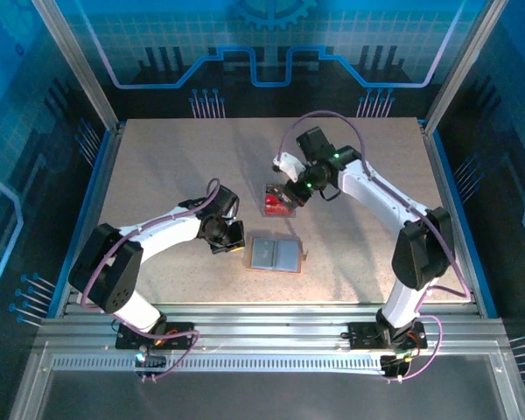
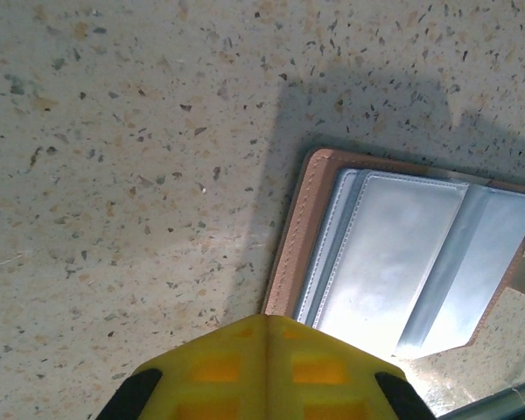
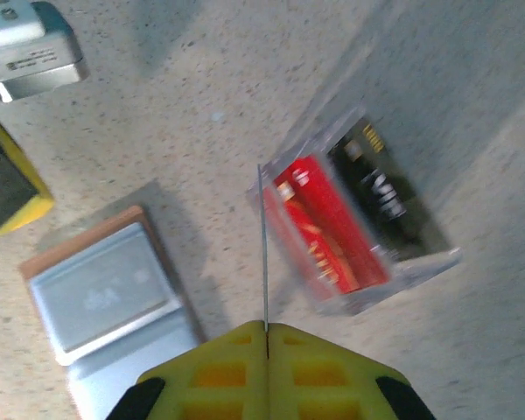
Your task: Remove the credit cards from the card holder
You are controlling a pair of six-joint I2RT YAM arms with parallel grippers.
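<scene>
Since the open wallet on the bench looks empty and cards lie in the clear box, little remains: right jaws pinch one card above that box, left jaws shut, empty.

I see a tan wallet with grey-blue inside, a red card and black card at its twelve o'clock, beige speckled table, yellow fingers
</scene>
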